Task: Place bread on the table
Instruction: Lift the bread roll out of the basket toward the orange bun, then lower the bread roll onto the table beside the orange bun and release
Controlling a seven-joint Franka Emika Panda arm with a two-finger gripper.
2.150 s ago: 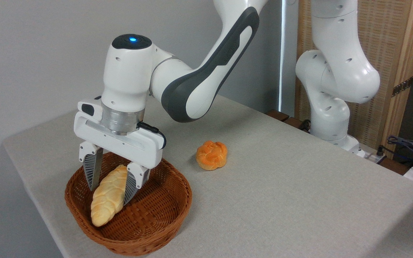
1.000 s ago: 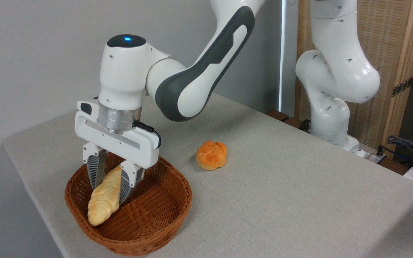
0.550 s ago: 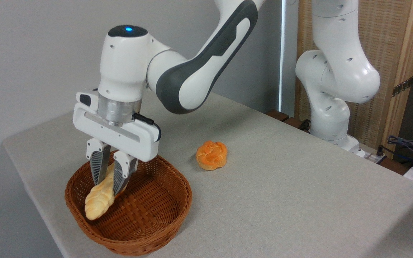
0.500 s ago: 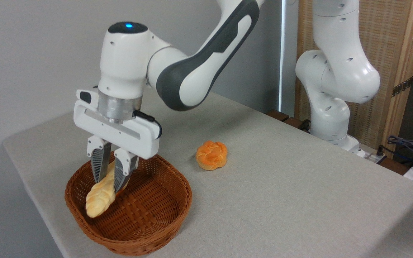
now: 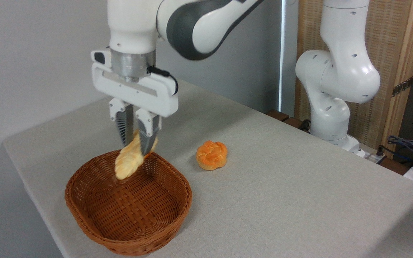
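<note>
1. Gripper (image 5: 134,143) is clamped on the bread (image 5: 130,162), fingers nearly together and pinching the loaf near its upper end. The rest hangs down and to the left, tilted, a bit motion-blurred.
2. Grip is off-centre, so the long free end droops. Likely because the loaf lay slanted against the basket wall and only that end was reachable. My read, not visible fact.
3. Bread location: in the air, above the back part of the wicker basket (image 5: 84,211), clear of the weave. Lower tip sits just above rim height; not touching basket or table (image 5: 299,186).
4. Wrist points straight down and is raised high, which makes sense for lifting the load over the rim before travelling sideways.
5. Task stage, as I judge it: pick done, lift in progress, placement not yet done. Open fabric to the right of the basket is the obvious drop zone.
6. Risk: end-grip on a soft loaf means it could swing or slip during the traverse.
7. Counts:
   - braided loaf: 1, held
   - round orange bun (image 5: 211,154): 1, on the table right of the basket, well apart from the gripper
   - basket: 1, nothing visible inside
   - arms: 2, one holding the loaf, the other with its base at the far right table edge
   - cables (image 5: 407,145): a bundle at far right, number unclear
</note>
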